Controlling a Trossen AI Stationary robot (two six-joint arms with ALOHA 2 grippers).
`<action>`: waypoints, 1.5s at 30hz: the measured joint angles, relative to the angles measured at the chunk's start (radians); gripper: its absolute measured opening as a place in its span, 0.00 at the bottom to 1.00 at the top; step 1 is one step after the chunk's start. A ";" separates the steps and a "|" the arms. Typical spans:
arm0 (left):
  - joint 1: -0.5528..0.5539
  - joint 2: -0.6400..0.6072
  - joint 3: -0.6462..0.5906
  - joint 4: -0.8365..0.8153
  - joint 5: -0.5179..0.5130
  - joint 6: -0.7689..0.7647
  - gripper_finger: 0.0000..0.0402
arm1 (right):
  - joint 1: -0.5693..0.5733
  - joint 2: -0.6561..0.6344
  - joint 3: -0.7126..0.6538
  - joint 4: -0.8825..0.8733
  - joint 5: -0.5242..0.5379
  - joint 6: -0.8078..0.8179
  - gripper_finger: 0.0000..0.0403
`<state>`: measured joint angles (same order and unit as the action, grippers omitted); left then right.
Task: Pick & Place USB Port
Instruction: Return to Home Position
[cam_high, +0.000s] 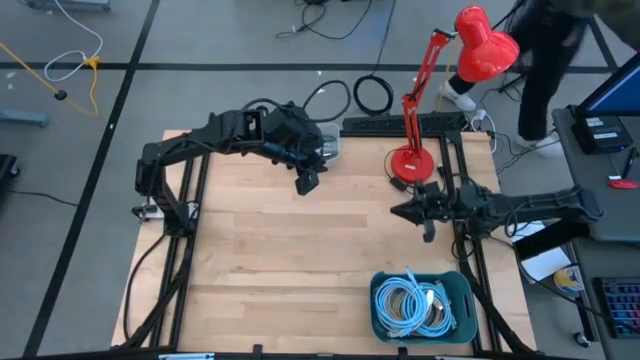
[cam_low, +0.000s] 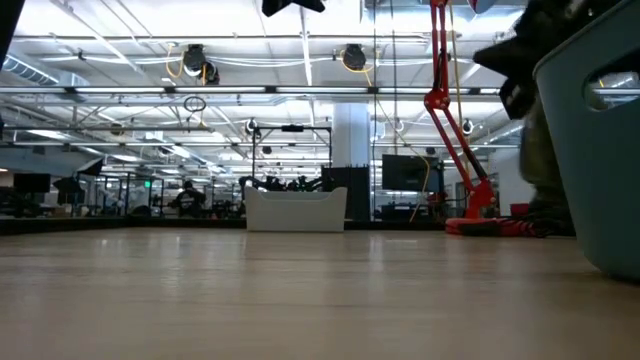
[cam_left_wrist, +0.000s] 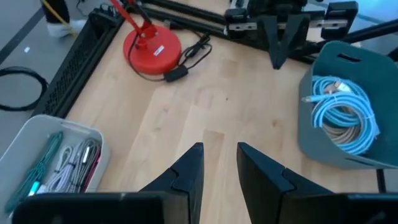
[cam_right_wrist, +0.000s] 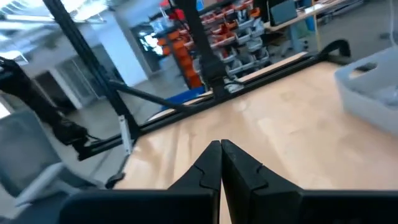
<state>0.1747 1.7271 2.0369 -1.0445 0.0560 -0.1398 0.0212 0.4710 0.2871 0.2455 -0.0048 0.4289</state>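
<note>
Left gripper (cam_left_wrist: 219, 150), fingers apart, near gray bin (cam_left_wrist: 68, 124)

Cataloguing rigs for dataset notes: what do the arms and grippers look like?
The left arm and right arm are matte black, built of chunky jointed segments. The left gripper and right gripper each have two flat black fingers tapering to points. No markings visible.

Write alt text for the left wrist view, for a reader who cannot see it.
The open left pincer hovers over the wooden table; also shown are a blue bin of coiled cables, a pale bin and a red lamp base.
</note>
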 joint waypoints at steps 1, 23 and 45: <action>0.002 0.000 0.000 -0.006 0.000 0.000 0.24 | 0.000 -0.022 -0.033 0.021 -0.011 0.013 0.00; 0.017 0.002 0.000 -0.007 -0.013 -0.020 0.24 | 0.000 -0.242 -0.270 -0.005 -0.052 0.055 0.00; 0.023 0.002 0.000 -0.016 -0.014 -0.022 0.24 | 0.000 -0.330 -0.272 -0.213 -0.016 0.012 0.00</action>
<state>0.1982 1.7290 2.0373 -1.0603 0.0422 -0.1621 0.0212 0.1411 0.0147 0.0321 -0.0205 0.4408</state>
